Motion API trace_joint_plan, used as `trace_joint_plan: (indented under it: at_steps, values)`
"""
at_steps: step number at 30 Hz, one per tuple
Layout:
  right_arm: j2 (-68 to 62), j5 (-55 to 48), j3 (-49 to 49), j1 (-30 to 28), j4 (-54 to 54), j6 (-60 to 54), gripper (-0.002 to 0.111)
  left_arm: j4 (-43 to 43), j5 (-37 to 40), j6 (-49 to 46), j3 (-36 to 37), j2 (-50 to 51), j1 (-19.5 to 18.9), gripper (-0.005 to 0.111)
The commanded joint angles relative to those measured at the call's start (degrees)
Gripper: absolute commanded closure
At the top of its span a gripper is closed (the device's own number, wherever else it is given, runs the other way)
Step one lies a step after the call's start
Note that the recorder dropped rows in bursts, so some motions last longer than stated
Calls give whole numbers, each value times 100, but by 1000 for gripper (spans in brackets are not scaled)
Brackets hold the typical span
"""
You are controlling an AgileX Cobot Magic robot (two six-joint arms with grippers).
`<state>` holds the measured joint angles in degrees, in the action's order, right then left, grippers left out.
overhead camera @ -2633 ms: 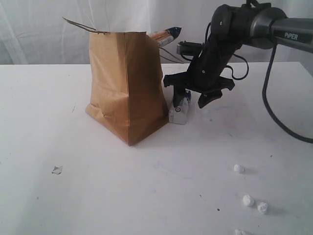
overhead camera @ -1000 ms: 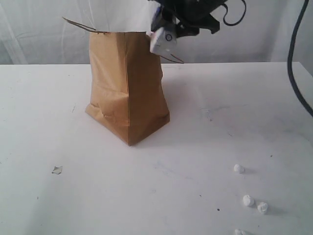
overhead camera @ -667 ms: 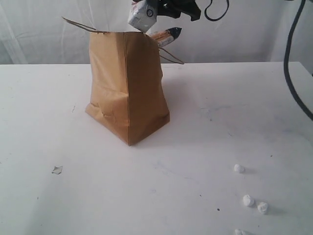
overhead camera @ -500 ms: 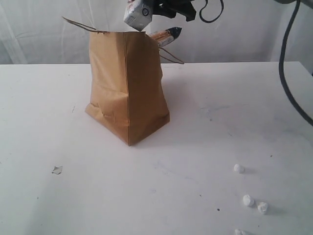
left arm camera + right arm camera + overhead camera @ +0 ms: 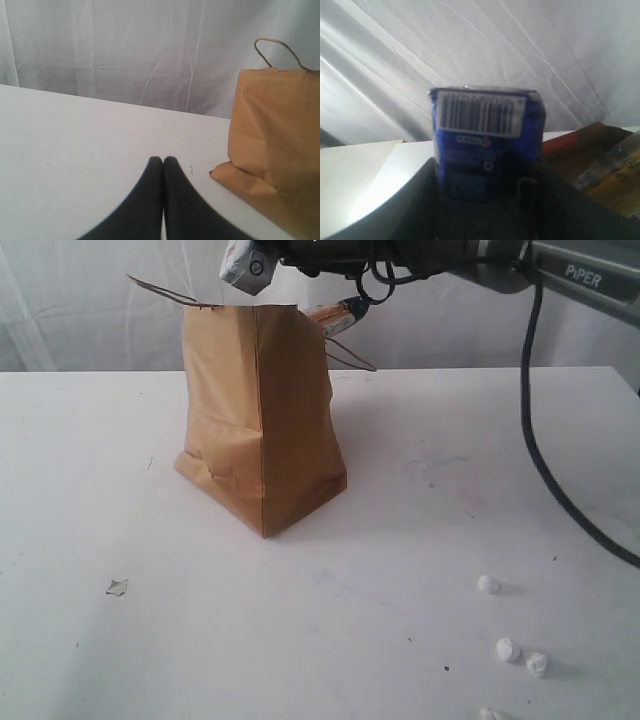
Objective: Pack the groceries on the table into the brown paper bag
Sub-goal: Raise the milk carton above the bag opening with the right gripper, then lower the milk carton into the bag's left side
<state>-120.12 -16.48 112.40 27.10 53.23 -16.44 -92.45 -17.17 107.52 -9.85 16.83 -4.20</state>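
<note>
The carton (image 5: pixel 243 264) is a small box. The exterior view shows its white side with a round mark, and the right wrist view shows a blue face with a white barcode panel. It hangs tilted in the air above the open top of the paper bag (image 5: pixel 260 410), over the bag's left half.

The bag is tall, brown and creased, with thin twisted handles. It stands upright on the table (image 5: pixel 420 520), left of centre and closer to the far edge than the near one. A spaghetti pack (image 5: pixel 340 312) pokes out of its top at the right side.

The right gripper (image 5: pixel 275 255) reaches in from the right along the top of the exterior view. Its jaws are partly spread and clamped on the carton's two sides.

The left gripper (image 5: pixel 163 161) has its dark fingers pressed together with nothing between them. It is held well above the bare table, near the bag but not touching it.

Small white lumps (image 5: pixel 507 649) lie scattered by the table's near right corner.
</note>
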Motion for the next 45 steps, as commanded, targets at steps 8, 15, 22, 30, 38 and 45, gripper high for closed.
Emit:
trace_joint_plan:
  at_steps: [8,15,22,30,38,45]
  values:
    - [-324,220,-66,203,94,-472,102,-267,-294,36,15,-32,34,107]
    - [-328,-620,-54,253,117,-510,100,-267,-318,36,15,-32,34,107]
    - [-341,-1130,-54,349,94,-664,100,-277,-400,36,15,-32,34,107]
    - [-486,-870,-54,384,94,-950,71,-317,-475,36,15,-32,34,107]
    - [-632,-605,-54,384,94,-950,52,-424,-553,36,15,-32,34,107]
    - [-632,51,-54,384,54,-950,44,-424,-553,36,15,-32,34,107]
